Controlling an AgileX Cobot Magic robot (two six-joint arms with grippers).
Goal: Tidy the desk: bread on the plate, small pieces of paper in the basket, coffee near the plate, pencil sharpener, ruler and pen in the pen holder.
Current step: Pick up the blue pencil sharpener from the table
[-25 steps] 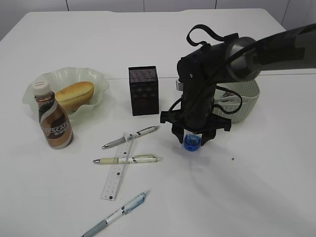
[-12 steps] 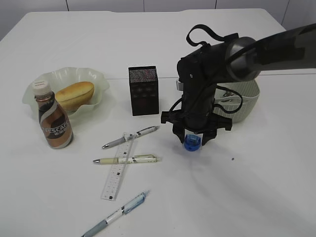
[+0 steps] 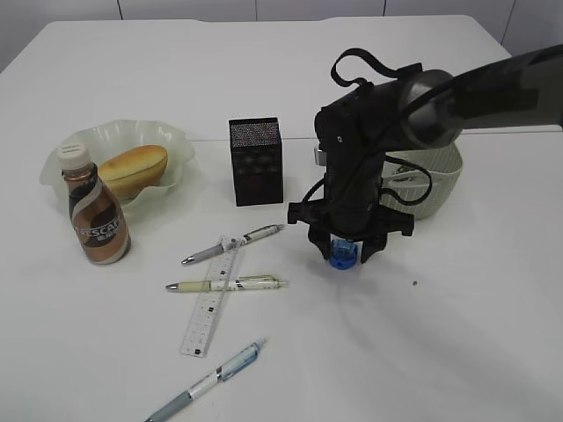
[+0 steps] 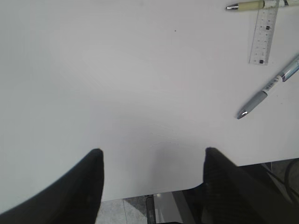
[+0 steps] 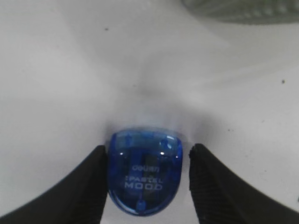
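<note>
**Straddling the sharpener, squeeze not yet made**

Hovering low in the exterior view, the right gripper (image 3: 344, 248) brackets the blue pencil sharpener (image 3: 343, 254), which sits on the table (image 3: 457, 334) between the fingertips; the black pen holder (image 3: 256, 161) waits well off to the fingers' far left.

Left wrist view: the left gripper (image 4: 153, 156) idles, fingers spread over bare table, holding nothing, with a pen (image 4: 270, 86) and ruler (image 4: 264, 32) out beyond them.

Right wrist view: fingers (image 5: 91, 179) spread either side of the sharpener (image 5: 144, 168), a sliver of gap on the right. Best play, I'd say: centre, settle lower, close evenly on the flat sides so that slick rounded shell can't squirt forward.
</note>
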